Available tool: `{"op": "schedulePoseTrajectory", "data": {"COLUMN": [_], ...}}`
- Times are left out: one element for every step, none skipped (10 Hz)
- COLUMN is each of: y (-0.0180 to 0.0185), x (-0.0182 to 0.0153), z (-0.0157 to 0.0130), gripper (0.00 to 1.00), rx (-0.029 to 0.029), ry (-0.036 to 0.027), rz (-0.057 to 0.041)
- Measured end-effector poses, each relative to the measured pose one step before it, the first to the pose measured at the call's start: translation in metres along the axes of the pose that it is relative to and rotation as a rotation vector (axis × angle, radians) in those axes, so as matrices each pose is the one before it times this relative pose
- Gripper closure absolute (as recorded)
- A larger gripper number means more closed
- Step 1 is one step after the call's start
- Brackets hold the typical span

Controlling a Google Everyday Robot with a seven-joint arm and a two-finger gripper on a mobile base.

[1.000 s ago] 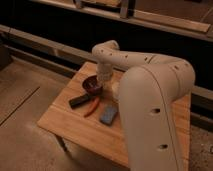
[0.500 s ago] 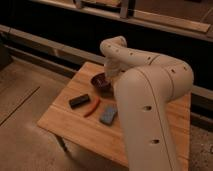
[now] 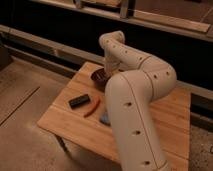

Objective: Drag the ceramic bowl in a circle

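Note:
The maroon ceramic bowl (image 3: 99,77) is held above the wooden table (image 3: 70,117) near its far edge, partly hidden by my white arm (image 3: 132,95). My gripper (image 3: 106,75) reaches down at the bowl's right side, behind the arm. Most of it is hidden.
A black block (image 3: 79,101) lies on the table left of centre. A red-orange curved item (image 3: 92,107) lies next to it. A grey-blue object (image 3: 104,119) shows at the arm's edge. A dark wall with rails runs behind the table. Concrete floor lies to the left.
The bowl and the gripper have moved away from the black block toward the table's far edge. The arm's elbow has swung with them.

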Motion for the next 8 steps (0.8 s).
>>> {"op": "schedulePoseTrajectory", "data": {"y": [0.01713, 0.02548, 0.01236, 0.01505, 0.0178, 0.01321, 0.00846, 0.00586], "x": [0.00274, 0.00582, 0.00326, 0.00406, 0.0065, 0.00505, 0.00468, 0.00458], "z": [-0.00177, -0.00484, -0.00249, -0.00371, -0.00299, -0.00308, -0.0013, -0.00117], "gripper": [1.0, 1.0, 1.0, 1.0, 1.0, 1.0, 1.0, 1.0], "rx": [-0.011, -0.01693, -0.00753, -0.01531, -0.02544, -0.02852, -0.02521, -0.02606], "ry": [-0.00682, -0.00902, -0.00306, -0.0026, 0.00174, 0.00286, 0.00639, 0.00698], "rz": [-0.03504, -0.0513, -0.0237, -0.0228, -0.02232, -0.01174, -0.0054, 0.00137]}}
